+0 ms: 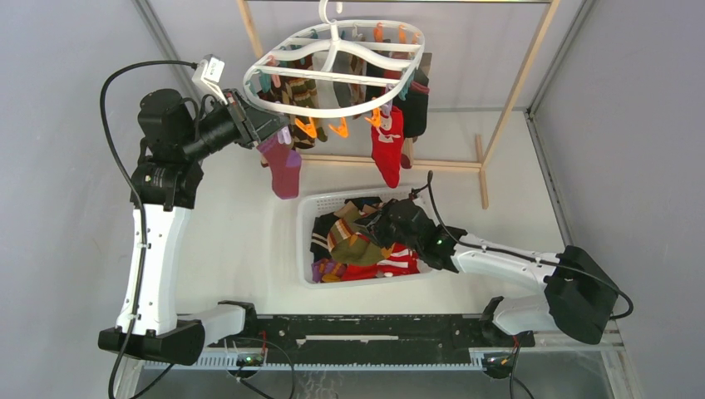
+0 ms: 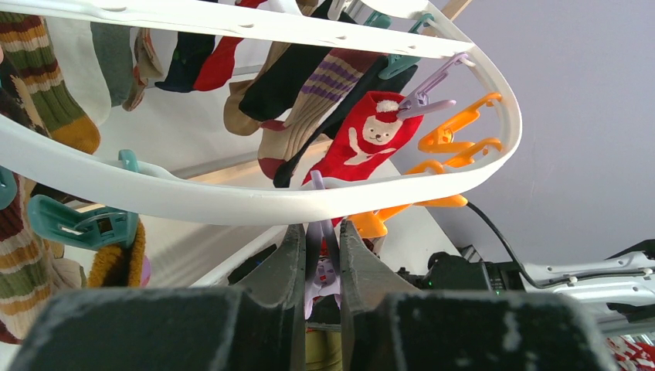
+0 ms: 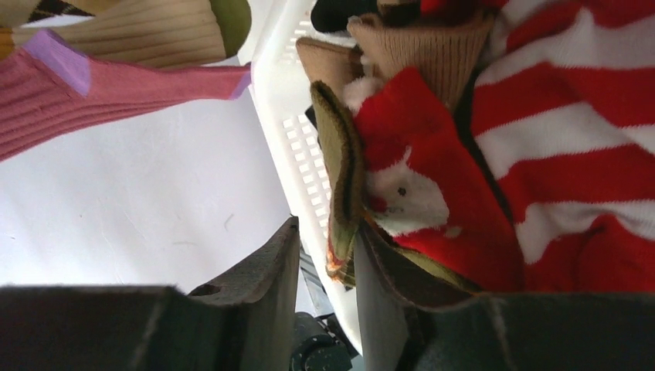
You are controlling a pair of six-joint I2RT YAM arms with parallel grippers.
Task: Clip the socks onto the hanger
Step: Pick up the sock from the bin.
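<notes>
At 10 o'clock we see the left pincer (image 2: 318, 228) closed narrow on a lilac clip (image 2: 322, 267) under the hanger (image 2: 232, 202), which hangs at 12 o'clock. The right pincer (image 3: 324, 232), about a quarter open, straddles an olive sock (image 3: 340, 154) in the basket (image 1: 316, 205).

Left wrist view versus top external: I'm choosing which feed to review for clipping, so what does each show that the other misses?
Only the left wrist: a lilac clip pinched between the fingers of the left end effector. Only the top: the whole of the white basket. Both: the right end effector at the basket, the hanger, its red sock and the orange clips.
</notes>
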